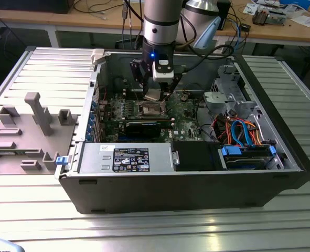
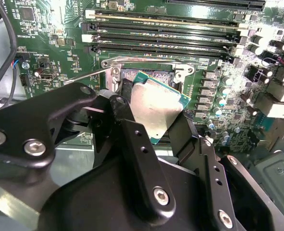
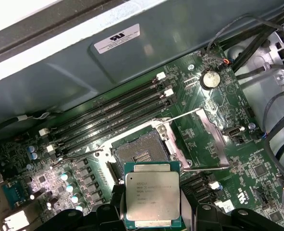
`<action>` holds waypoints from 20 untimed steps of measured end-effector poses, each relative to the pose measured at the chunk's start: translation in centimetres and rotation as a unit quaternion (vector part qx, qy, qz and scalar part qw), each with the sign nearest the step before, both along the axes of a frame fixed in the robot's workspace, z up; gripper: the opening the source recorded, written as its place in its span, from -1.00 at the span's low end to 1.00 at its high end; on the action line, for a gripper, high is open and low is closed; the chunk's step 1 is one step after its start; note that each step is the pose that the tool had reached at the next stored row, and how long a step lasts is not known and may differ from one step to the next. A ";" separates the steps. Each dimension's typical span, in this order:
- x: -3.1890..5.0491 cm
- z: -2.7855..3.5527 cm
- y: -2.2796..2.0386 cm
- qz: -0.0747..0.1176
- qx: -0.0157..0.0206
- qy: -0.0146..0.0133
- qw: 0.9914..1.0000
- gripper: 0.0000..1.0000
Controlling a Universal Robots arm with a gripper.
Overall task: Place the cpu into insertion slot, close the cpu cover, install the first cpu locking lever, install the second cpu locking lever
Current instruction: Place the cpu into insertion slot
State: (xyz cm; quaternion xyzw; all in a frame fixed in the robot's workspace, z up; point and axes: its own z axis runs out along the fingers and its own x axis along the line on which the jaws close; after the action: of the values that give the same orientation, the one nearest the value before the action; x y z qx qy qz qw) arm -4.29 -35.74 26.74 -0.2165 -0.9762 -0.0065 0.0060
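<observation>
My gripper (image 1: 153,90) hangs inside the open computer case, shut on the cpu (image 1: 153,95). In the second wrist view the black fingers (image 2: 124,120) clamp two opposite edges of the cpu (image 2: 156,108), whose silver top is tilted. The cpu (image 3: 151,195) hovers a little above and just beside the insertion slot (image 3: 141,153), which lies bare with its dark centre showing. The slot (image 1: 150,109) sits on the green board below the gripper. The cpu cover (image 3: 214,134) is swung open to one side of the slot. A thin locking lever (image 3: 69,161) stands free beside the slot.
Long memory slots (image 3: 113,115) run beside the socket. A black expansion card (image 1: 141,127) and the power supply (image 1: 126,157) lie toward the case front. A drive cage with orange and blue cables (image 1: 238,131) fills the exterior view's right. A grey fixture (image 1: 23,131) stands outside the case.
</observation>
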 end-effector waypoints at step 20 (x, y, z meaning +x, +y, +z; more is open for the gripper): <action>0.00 -0.07 0.00 -0.008 0.000 0.000 1.000 0.09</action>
State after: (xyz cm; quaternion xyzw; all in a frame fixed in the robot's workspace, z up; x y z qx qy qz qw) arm -4.29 -35.74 26.66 -0.2246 -0.9744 -0.0066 0.0059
